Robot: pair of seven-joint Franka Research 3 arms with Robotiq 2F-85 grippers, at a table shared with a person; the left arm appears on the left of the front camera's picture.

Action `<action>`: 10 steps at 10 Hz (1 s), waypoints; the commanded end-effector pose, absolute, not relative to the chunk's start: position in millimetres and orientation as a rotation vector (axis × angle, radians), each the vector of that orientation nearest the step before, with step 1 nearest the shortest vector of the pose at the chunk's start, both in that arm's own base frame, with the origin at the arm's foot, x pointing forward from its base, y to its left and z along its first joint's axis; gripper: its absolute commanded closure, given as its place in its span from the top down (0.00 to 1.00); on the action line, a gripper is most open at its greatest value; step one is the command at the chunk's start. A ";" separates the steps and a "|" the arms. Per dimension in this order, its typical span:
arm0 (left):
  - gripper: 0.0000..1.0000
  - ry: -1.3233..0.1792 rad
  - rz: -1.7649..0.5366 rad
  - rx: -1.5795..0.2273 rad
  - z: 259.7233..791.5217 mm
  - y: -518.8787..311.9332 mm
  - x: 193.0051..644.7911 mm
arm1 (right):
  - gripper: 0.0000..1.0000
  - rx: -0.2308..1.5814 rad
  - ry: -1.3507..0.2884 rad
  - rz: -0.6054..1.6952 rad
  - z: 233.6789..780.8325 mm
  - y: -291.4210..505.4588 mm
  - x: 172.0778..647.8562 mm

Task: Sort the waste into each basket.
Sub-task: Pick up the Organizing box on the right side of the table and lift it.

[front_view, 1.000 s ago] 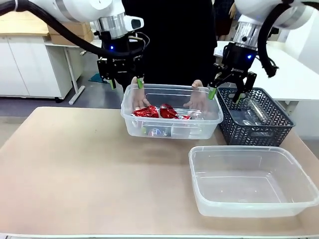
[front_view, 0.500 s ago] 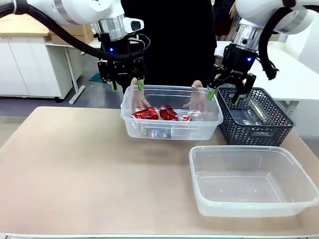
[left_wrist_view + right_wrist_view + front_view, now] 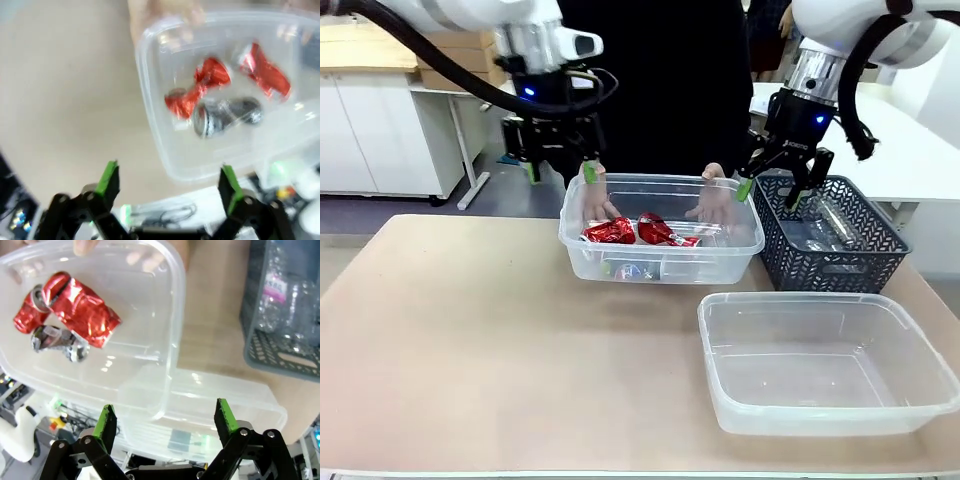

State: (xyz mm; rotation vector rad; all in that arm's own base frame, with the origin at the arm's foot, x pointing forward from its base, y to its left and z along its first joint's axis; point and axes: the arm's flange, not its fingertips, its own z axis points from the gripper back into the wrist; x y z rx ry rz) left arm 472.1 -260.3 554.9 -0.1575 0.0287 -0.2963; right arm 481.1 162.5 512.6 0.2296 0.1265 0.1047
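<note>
Tabletop [image 3: 490, 350] of pale tan is seen spread across the front view. On it, at about 5 o'clock, a clear tub [image 3: 825, 362] stands with nothing seen inside. A second clear tub [image 3: 662, 226] is held at 12 o'clock by a person's two hands [image 3: 717, 205], one on each far corner. At 3 o'clock of it a dark lattice basket [image 3: 830, 240] is set, with clear plastic bottles [image 3: 287, 295] seen lying inside. In the held tub, crushed red cans [image 3: 638, 230] are seen, with a silver can [image 3: 225, 114] among them.

Above the held tub's 10 o'clock corner the left gripper [image 3: 558, 172] is hung, its green-padded fingers spread and nothing between them. At the tub's 2 o'clock corner the right gripper [image 3: 772, 192] is poised, likewise spread wide and empty, between tub and basket.
</note>
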 end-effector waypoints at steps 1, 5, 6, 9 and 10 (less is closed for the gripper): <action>1.00 -0.029 -0.419 -0.163 587.7 -218.2 397.3 | 1.00 0.213 0.089 0.094 536.9 91.4 408.9; 1.00 -0.075 -0.463 -0.139 603.1 -219.5 365.4 | 1.00 0.195 0.078 0.004 538.6 58.2 377.3; 1.00 -0.075 -0.463 -0.139 603.1 -219.5 365.4 | 1.00 0.195 0.078 0.004 538.6 58.2 377.3; 1.00 -0.051 -0.476 -0.224 582.4 -251.4 357.5 | 1.00 0.107 0.092 -0.013 524.2 44.8 345.8; 1.00 -0.012 -0.440 -0.220 556.7 -292.7 360.8 | 1.00 0.046 0.136 -0.006 498.8 41.0 344.4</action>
